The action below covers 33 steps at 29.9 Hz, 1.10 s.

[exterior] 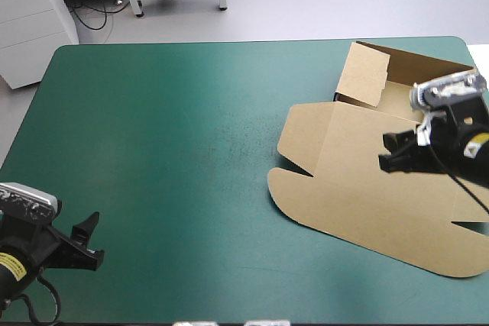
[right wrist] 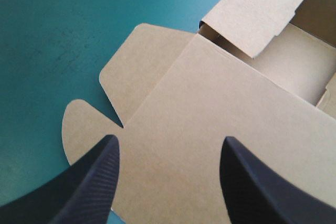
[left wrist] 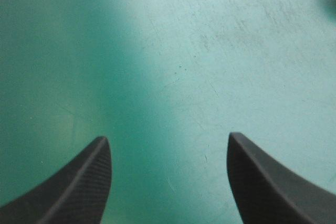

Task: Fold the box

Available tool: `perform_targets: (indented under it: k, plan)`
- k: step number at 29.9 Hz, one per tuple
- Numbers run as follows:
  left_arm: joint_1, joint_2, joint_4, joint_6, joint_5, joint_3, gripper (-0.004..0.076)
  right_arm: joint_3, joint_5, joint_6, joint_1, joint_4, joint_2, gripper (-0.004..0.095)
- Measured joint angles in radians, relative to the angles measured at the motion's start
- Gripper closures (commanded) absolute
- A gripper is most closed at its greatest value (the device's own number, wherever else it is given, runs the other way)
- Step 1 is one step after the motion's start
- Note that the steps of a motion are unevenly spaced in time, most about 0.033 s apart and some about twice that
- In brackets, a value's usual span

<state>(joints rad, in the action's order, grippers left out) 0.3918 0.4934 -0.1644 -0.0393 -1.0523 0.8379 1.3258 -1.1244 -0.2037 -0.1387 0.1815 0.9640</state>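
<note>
Box [exterior: 359, 173]: at the table's right side, toward the far edge. The tray end is partly formed. One wall flap [exterior: 365, 74] stands upright ahead of the right gripper [exterior: 388, 152]. The lid panel [right wrist: 210, 129] lies flat on the teal-green cover [exterior: 168, 135], directly under that gripper, with its rounded tabs [right wrist: 105, 98] spread just beyond one finger.

Right gripper: fingers apart, over the lid, holding nothing. Contact with the board: cannot tell.

Left gripper [exterior: 90, 240]: fingers apart, only bare cover between and ahead of them, well apart from the box.

Step, as judged: raising and tucking the tray walls. The next move likely calls for raising the tray's right-side wall, with the left arm staying at the near-left corner.

Not resolved: the tray's side beneath the right arm is covered and runs off the edge of the high view. Whether any wall is tucked is unclear.
</note>
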Motion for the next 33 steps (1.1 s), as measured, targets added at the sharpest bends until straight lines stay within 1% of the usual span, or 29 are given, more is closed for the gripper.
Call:
perform_targets:
  k: [7,12,15,17,19,23,24,29,33]
  plan:
    - [0.0,-0.117,0.015,-0.005,0.045,-0.134,0.0275,-0.317,0.064,-0.016,0.0,-0.015,-0.279,0.051]
    - [0.0,-0.214,0.045,-0.005,0.091,-0.2,0.0275,-0.505,0.125,-0.023,0.0,-0.014,-0.459,0.0518]
    - [0.0,-0.266,0.066,-0.005,0.112,-0.232,0.0279,-0.6,0.134,-0.023,0.0,-0.01,-0.549,0.0536]
    - [0.0,-0.292,0.07,-0.005,0.114,-0.251,0.0294,-0.648,0.138,-0.023,0.0,-0.01,-0.594,0.0596]
    - [0.0,-0.313,0.076,-0.005,0.114,-0.273,0.0314,-0.695,0.138,-0.023,0.0,-0.01,-0.64,0.0684]
    - [0.0,-0.332,0.095,-0.005,0.114,-0.31,0.0337,-0.766,0.128,-0.023,0.0,-0.001,-0.716,0.0899]
    - [0.0,-0.336,0.099,-0.005,0.114,-0.32,0.0344,-0.777,0.126,-0.023,0.0,0.001,-0.73,0.093]
    - [0.0,-0.339,0.115,-0.005,0.121,-0.368,0.0408,-0.829,0.129,-0.019,0.0,0.002,-0.811,0.0922]
    - [0.0,-0.341,0.121,-0.005,0.139,-0.38,0.0493,-0.834,0.137,-0.006,0.0,-0.003,-0.848,0.0927]
